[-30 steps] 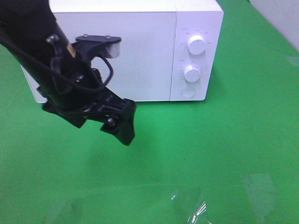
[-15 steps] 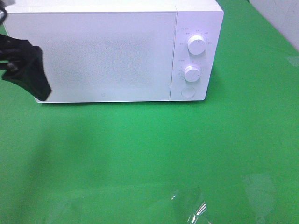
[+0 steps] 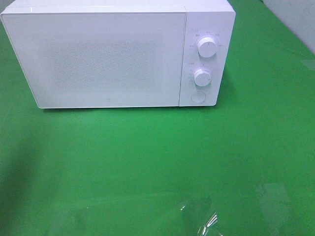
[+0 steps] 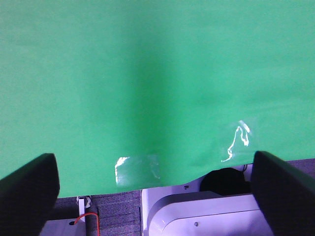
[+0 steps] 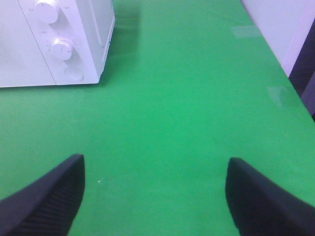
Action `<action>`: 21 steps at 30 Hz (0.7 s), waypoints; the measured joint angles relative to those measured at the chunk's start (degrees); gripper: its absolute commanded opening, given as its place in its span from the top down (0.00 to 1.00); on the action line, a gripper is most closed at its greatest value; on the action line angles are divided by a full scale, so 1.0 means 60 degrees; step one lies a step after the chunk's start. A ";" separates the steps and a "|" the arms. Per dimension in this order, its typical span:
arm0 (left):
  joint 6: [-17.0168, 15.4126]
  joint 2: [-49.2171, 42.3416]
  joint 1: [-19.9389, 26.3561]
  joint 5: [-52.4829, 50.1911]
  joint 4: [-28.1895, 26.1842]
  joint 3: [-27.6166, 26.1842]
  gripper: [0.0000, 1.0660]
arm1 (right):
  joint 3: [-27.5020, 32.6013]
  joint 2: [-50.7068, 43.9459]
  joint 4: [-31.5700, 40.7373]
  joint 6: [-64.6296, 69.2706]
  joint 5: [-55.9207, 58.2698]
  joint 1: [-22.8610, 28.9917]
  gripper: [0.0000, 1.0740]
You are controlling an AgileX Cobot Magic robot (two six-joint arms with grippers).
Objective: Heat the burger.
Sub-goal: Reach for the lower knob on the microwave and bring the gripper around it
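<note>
The burger is not in view in any frame. A white microwave [image 3: 118, 56] stands at the back of the green table with its door shut; its two knobs and round button are on its right side, and its corner also shows in the right wrist view [image 5: 64, 42]. My left gripper [image 4: 155, 191] is open over bare green cloth near the table's edge. My right gripper [image 5: 155, 196] is open over bare green cloth, in front and to the right of the microwave. Neither gripper shows in the exterior high view.
The green cloth [image 3: 162, 157] covers the table. Clear tape patches [image 3: 199, 219] glint near the front edge. The left wrist view shows the table's edge, with a white base [image 4: 197, 216] and a red cable [image 4: 86, 219] below it.
The left arm, in front of the microwave door a second ago, has swung away to the left and left the exterior high view. The microwave door is now fully visible and shut.
</note>
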 measured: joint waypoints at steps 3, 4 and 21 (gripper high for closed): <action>0.0086 -0.0955 0.0267 -0.0229 0.0029 0.0974 0.08 | 0.0000 0.0000 0.0000 0.0000 0.0000 0.0000 0.29; 0.0086 -0.1461 0.0296 -0.0487 0.0029 0.1404 0.08 | 0.0000 0.0000 0.0000 0.0000 0.0000 0.0000 0.29; 0.0076 -0.5882 0.0296 -0.1165 0.0038 0.4307 0.08 | 0.0000 0.0000 0.0000 0.0000 0.0000 0.0000 0.29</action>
